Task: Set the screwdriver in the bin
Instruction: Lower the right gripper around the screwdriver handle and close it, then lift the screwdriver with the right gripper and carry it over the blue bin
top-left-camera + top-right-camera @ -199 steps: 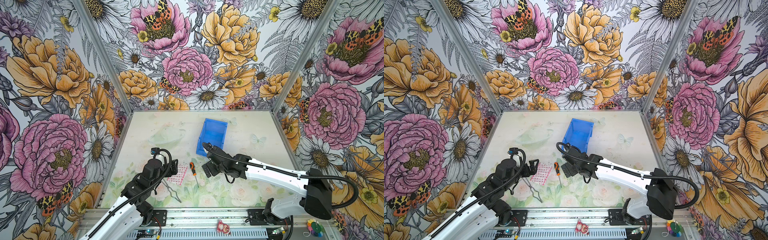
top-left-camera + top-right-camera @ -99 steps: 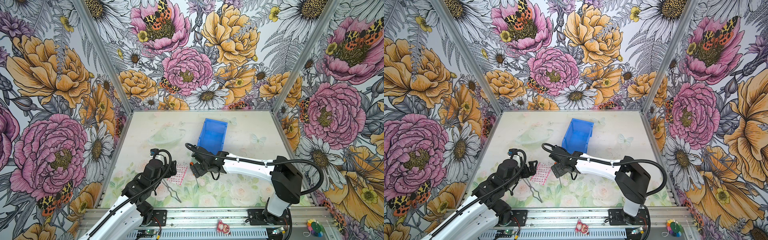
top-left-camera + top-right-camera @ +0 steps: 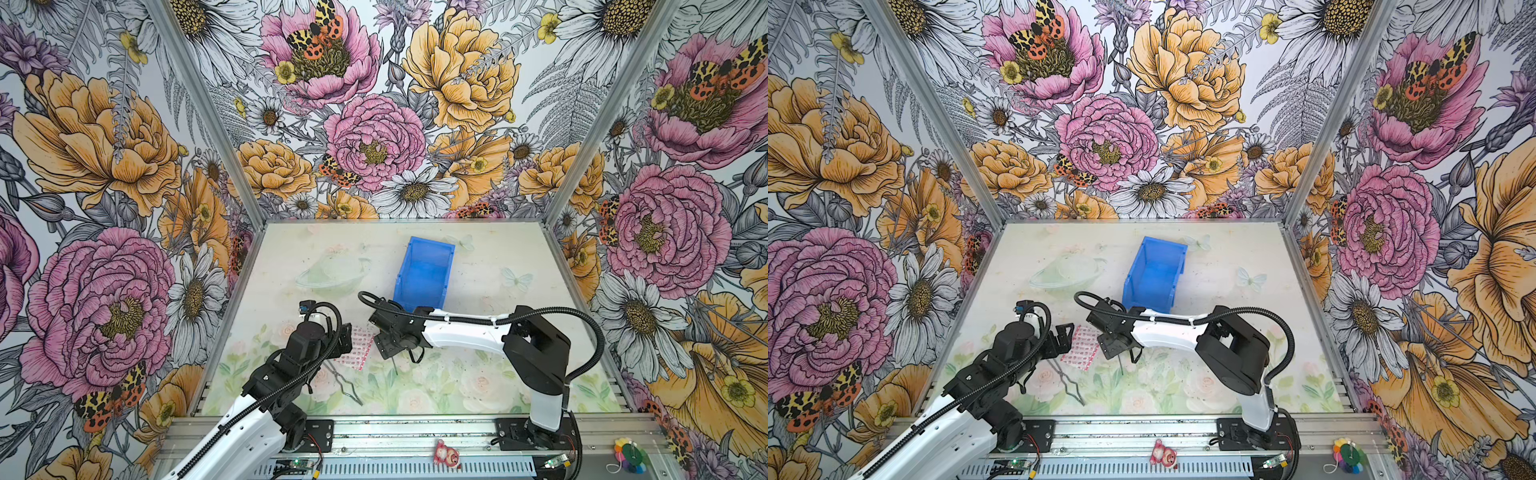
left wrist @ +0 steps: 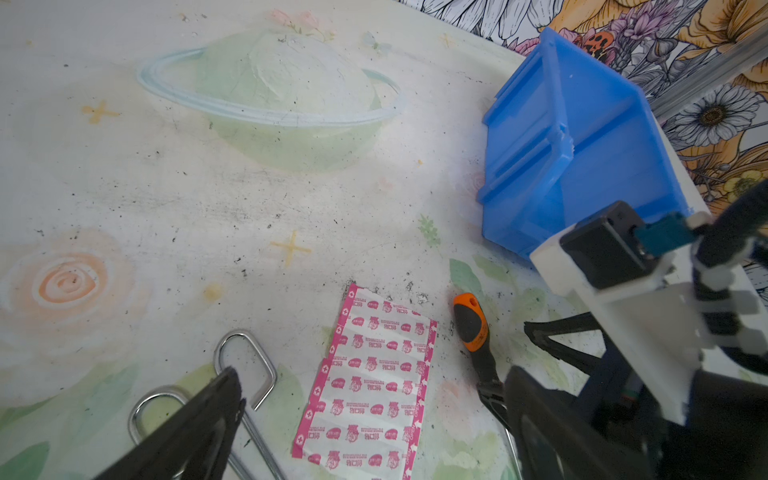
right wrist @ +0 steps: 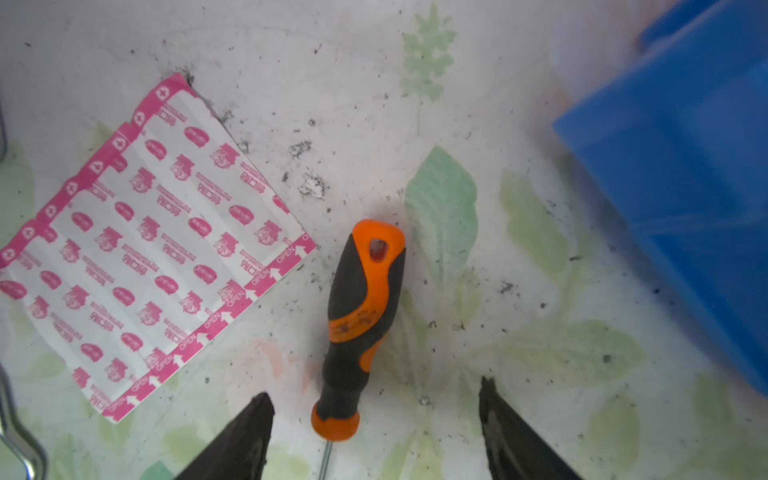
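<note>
1. Blue plastic bin (image 3: 424, 272) is the reference. It stands open side up on the printed table (image 3: 478, 374) and shows in both top views.
2. The screwdriver (image 5: 360, 307) is outside the bin, flat on the table just off the bin's near corner, not touching it. The orange butt end faces the bin side and the shaft runs away from it.
3. The right gripper (image 5: 374, 390) sits low over the screwdriver on the side away from the bin. Its fingers are spread, one on each side of the handle's collar end, with a gap on both sides. No grasp.
4. In both top views the right gripper covers the handle, and only a sliver of shaft shows past it, away from the bin.
5. The left gripper (image 4: 372, 374) is farther from the bin than the screwdriver. Its fingers are wide apart and released, holding nothing.
6. A pink-and-white bandage sheet (image 4: 374, 386) lies flat beside the handle on its far side from the bin, close but not touching.
7. The wire tongs (image 4: 245, 361) lie farther from the bin again, past the bandage sheet. One left gripper finger partly covers them in the left wrist view.
</note>
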